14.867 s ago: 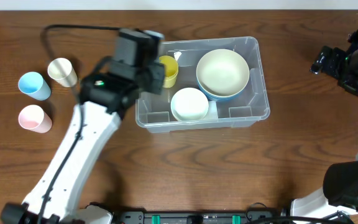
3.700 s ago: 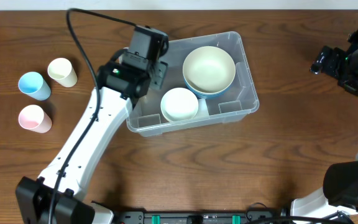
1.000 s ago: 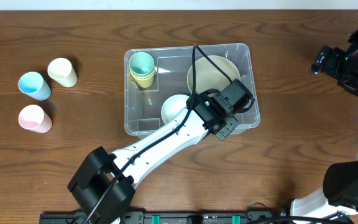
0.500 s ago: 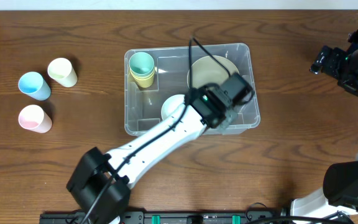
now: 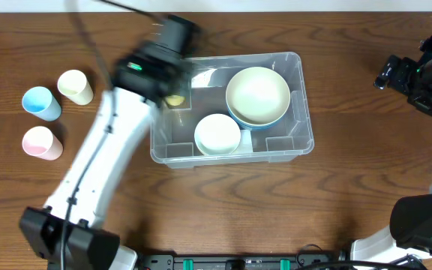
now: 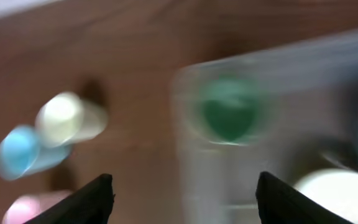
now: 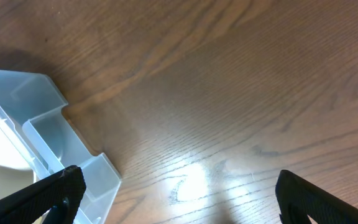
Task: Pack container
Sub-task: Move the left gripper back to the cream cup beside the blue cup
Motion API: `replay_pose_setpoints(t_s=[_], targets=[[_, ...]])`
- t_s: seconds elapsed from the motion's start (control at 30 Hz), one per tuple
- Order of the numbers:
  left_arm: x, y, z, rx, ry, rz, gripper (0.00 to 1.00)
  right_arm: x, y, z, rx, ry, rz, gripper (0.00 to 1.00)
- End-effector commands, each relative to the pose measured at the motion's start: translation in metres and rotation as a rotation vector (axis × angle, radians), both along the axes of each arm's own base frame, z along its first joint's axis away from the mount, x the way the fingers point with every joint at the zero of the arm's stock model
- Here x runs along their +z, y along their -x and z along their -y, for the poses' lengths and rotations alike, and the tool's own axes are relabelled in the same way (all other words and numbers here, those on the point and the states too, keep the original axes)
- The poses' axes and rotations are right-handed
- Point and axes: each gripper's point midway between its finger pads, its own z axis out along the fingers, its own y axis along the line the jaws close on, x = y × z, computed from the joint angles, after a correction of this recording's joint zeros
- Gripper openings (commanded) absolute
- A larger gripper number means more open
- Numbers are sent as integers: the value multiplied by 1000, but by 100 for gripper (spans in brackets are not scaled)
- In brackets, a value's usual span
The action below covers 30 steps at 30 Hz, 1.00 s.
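Observation:
The clear container (image 5: 307,112) sits mid-table and holds a cream bowl (image 5: 257,91) nested in a blue one, plus a smaller pale bowl (image 5: 217,135). A yellow cup (image 5: 175,100) peeks out at its back left, under my blurred left arm (image 5: 145,64). In the blurred left wrist view a green cup (image 6: 229,115) stands inside the container (image 6: 328,56). My left gripper (image 6: 185,196) is open and empty above the container's left wall. My right gripper (image 7: 179,199) is open over bare table beside the container's corner (image 7: 55,140).
Three loose cups stand left of the container: cream (image 5: 75,86), blue (image 5: 40,103) and pink (image 5: 40,142). They show blurred in the left wrist view too, the cream cup (image 6: 64,118) nearest. My right arm (image 5: 418,75) is at the table's far right edge.
My left arm has swung from the container's front right rim to its back left corner, and its jaws have opened. The container and the right arm have not moved.

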Motion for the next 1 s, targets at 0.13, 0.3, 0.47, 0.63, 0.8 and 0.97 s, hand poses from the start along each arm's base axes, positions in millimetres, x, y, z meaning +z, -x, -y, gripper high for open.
replay_pose_setpoints(t_s=[0.13,0.3,0.47,0.63,0.8,0.97], targets=[[5,-12,-109,327,178,59,78,6,-1,1,-12,1,17,99],[10,-33,-137,371,270,144,78,6,-1,1,-12,1,17,99],[-8,-54,-156,414,232,160,78,6,-1,1,-12,1,17,99],[-33,-65,-162,431,201,128,77,6,-1,1,-12,1,17,99],[-51,-72,-173,432,128,100,77,6,-1,1,-12,1,17,99],[-72,-76,-176,415,90,49,76,6,-1,1,-11,1,17,99]])
